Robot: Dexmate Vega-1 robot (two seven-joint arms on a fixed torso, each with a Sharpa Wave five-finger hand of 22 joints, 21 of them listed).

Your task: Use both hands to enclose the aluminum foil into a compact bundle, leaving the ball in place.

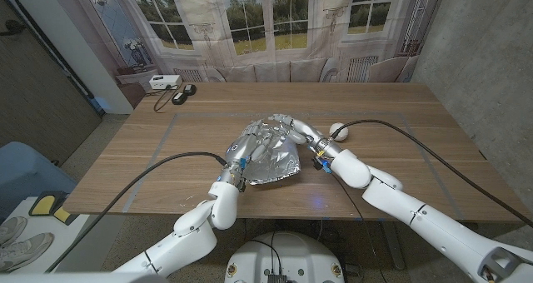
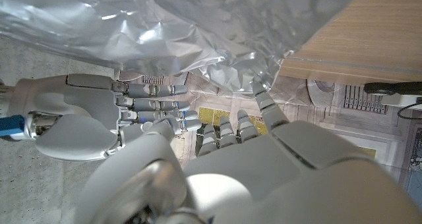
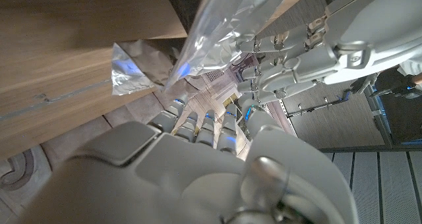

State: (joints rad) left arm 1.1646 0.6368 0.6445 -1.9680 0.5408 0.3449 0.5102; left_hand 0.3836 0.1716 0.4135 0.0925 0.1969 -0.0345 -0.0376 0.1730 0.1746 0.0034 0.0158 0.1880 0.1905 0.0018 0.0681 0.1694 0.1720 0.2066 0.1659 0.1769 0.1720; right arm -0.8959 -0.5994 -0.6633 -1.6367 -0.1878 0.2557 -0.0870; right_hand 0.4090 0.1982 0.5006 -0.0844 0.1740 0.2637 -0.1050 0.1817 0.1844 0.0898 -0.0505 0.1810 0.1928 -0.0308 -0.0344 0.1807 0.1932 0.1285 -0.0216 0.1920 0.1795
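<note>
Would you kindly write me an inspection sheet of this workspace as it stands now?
Surface: wooden table, faint tape lines on it.
Job's things: crumpled aluminum foil mid-table, lifted at its edges; small white ball beside it, apart from the foil.
Clutter: white box and dark objects at the far left corner.
Hands: left hand and right hand both press on the foil from opposite sides.
Cables: black cables run along both arms.
Surroundings: printed window backdrop behind.
</note>
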